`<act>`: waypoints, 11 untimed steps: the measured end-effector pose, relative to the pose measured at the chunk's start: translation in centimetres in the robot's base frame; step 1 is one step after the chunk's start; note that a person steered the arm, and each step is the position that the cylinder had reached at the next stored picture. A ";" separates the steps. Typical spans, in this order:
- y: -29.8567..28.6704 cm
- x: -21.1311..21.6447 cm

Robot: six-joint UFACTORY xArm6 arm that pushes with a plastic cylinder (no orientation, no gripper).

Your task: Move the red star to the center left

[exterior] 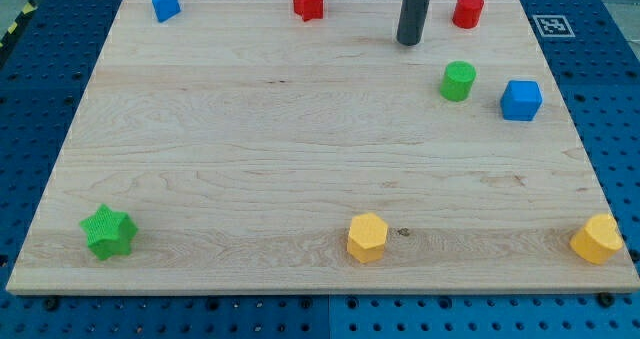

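The red star (309,1) sits at the view's top edge of the wooden board (280,129), a little left of the middle. My tip (408,42) rests on the board to the star's right, well apart from it and slightly lower in the view. A red cylinder (467,10) stands just right of the rod.
A blue block (164,3) is at the top left. A green cylinder (459,81) and a blue cube (521,100) lie at the right. A green star (109,232) is at the bottom left. A yellow hexagon (367,237) and another yellow block (597,239) lie along the bottom.
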State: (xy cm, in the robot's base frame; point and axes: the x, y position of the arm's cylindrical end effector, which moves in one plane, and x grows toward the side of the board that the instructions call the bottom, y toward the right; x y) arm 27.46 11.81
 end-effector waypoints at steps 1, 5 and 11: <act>-0.7 -4.3; -14.5 -8.2; -25.5 -8.1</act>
State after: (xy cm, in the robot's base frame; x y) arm 19.39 -13.65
